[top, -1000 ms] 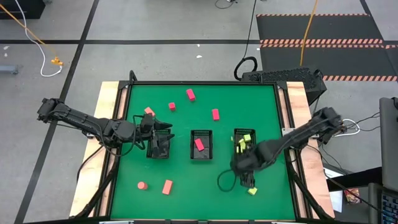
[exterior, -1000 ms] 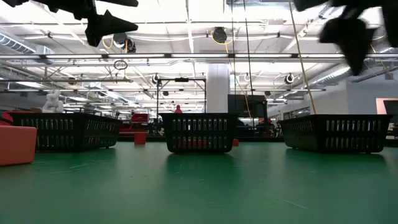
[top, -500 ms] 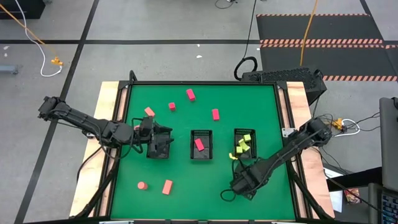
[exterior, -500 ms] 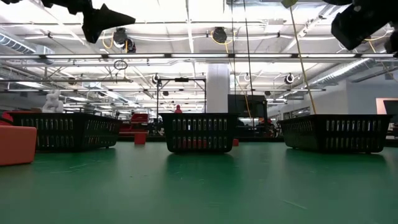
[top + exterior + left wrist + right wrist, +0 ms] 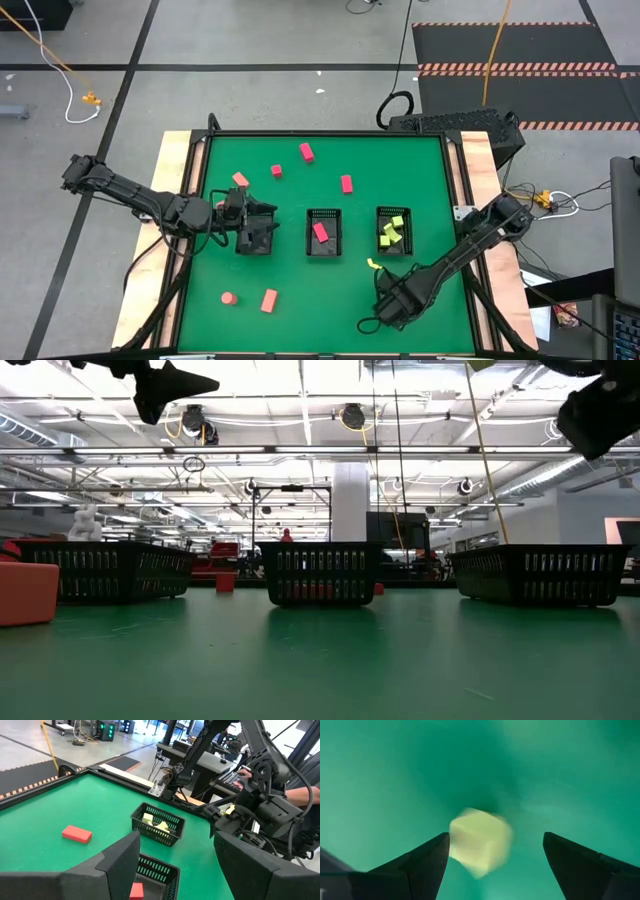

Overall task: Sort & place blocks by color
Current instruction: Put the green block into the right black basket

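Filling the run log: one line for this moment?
right gripper open over yellow-green cube | left gripper open over left basket

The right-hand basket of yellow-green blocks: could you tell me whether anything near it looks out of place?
Yes. One yellow-green block sits on the mat between the open fingers of the right gripper, not yet gripped.

We saw three black mesh baskets (image 5: 323, 232) standing in a row across the middle of the green table (image 5: 420, 170), and an orange cable (image 5: 45, 50) trailing over the grey floor far left.
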Controlling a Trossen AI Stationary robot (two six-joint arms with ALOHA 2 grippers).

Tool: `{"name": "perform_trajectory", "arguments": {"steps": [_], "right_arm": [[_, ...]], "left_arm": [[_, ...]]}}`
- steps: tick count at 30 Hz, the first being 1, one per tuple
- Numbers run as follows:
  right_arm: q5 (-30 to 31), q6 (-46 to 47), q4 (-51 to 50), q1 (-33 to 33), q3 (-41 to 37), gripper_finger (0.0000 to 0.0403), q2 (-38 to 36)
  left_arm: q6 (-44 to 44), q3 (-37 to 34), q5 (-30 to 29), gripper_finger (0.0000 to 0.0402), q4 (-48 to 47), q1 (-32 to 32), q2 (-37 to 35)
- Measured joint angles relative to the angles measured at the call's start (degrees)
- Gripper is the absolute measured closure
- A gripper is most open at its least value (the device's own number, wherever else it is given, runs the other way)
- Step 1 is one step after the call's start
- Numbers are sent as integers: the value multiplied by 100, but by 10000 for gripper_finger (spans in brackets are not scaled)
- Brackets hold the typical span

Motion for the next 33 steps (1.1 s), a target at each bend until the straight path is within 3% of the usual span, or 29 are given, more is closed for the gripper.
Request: {"name": "perform_trajectory", "arguments": {"steps": [5, 10, 14, 19, 20, 26, 33], "right_arm": [[-15, 238, 956, 94, -455, 90, 14], [76, 319, 984, 84, -603, 115, 5], [269, 346, 978, 89, -607, 168, 3], [311, 185, 919, 84, -598, 274, -35], [390, 117, 888, 84, -576, 280, -74], [1061, -424, 664, -36, -231, 280, -680], [2034, -1036, -511, -821, -168, 280, -1706]], "left_arm": [[-46, 0, -4, 147, -19, -17, 0], [-97, 0, -11, 147, -99, -119, 0], [-135, 0, -17, 147, -101, -184, 0], [-144, 0, -15, 147, -77, -254, 0], [-146, 0, -15, 147, -55, -256, 2], [-150, 0, -16, 147, 15, -256, 0], [-82, 0, -101, 147, 123, -251, 2]]}}
